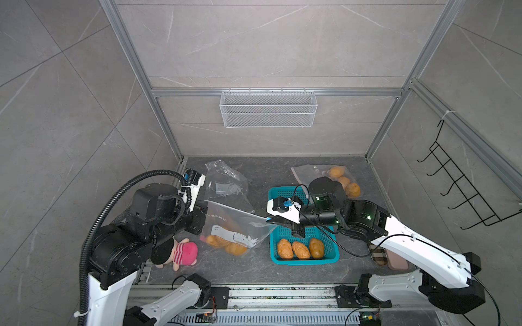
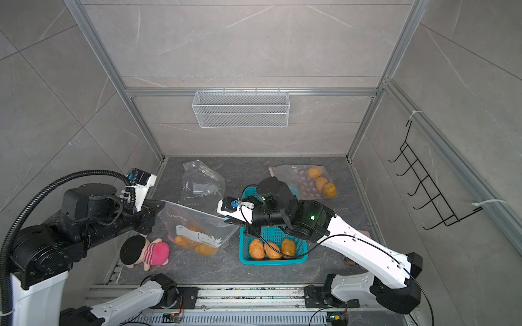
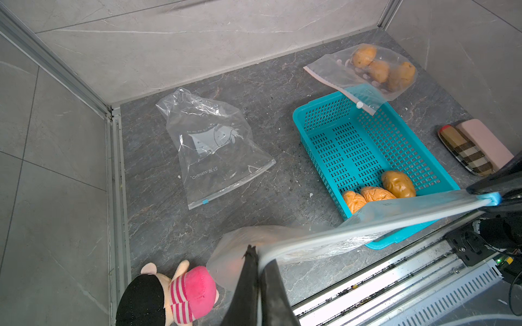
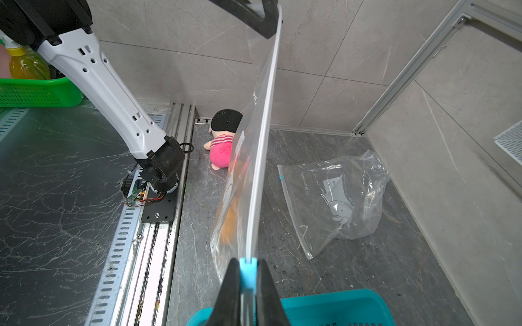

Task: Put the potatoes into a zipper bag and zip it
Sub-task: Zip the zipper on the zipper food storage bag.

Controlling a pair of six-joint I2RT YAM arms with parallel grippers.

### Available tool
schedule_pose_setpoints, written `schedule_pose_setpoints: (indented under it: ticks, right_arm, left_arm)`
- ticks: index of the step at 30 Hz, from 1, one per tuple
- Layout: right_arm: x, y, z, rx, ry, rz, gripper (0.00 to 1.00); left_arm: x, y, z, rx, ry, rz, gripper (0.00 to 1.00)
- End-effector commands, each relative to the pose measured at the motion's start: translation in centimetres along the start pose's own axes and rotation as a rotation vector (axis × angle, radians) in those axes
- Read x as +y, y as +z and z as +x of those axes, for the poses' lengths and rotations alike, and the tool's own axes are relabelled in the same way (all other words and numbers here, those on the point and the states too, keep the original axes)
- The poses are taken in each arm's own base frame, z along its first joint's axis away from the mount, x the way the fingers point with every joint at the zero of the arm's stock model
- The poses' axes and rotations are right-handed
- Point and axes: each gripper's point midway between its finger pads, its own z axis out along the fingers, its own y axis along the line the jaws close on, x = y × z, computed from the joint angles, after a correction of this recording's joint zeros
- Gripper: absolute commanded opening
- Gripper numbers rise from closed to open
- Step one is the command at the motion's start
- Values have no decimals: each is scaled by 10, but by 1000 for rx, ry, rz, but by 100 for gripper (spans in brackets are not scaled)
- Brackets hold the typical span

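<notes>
Currently we hold zipper bag [image 1: 237, 223] taut for zipping: left fingers [image 3: 248, 282] pinch corner, right fingers [image 4: 230, 290] clamp slider [image 4: 248, 268]; potatoes [image 1: 216, 240] inside.

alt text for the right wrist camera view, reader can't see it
The right gripper pinches the blue slider of a clear zipper bag, whose zip strip stretches away to the left gripper. Orange potatoes show blurred through the bag; a pink plush toy and an empty second bag lie on the dark floor beyond.
</notes>
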Motion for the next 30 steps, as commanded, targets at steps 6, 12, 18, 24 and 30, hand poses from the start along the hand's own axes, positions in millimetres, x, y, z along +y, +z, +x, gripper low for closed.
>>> schedule_pose_setpoints:
  ticks: [6,12,18,24,30]
  right_arm:
    - [5,-15,21,76,11,20,0]
    - [6,-16,25,88,14,20,0]
    - [5,-16,26,88,12,27,0]
    - [4,-15,24,80,15,32,0]
    - [-13,5,-2,4,60,57,0]
  left_arm:
    - [16,-9,-13,-75,-26,-83,0]
    - [15,-7,-12,-68,-24,-83,0]
    - [14,-5,-12,-60,-24,-78,0]
    - [13,-2,-12,-59,-25,-74,0]
    - [15,9,-10,-79,-43,-87,9]
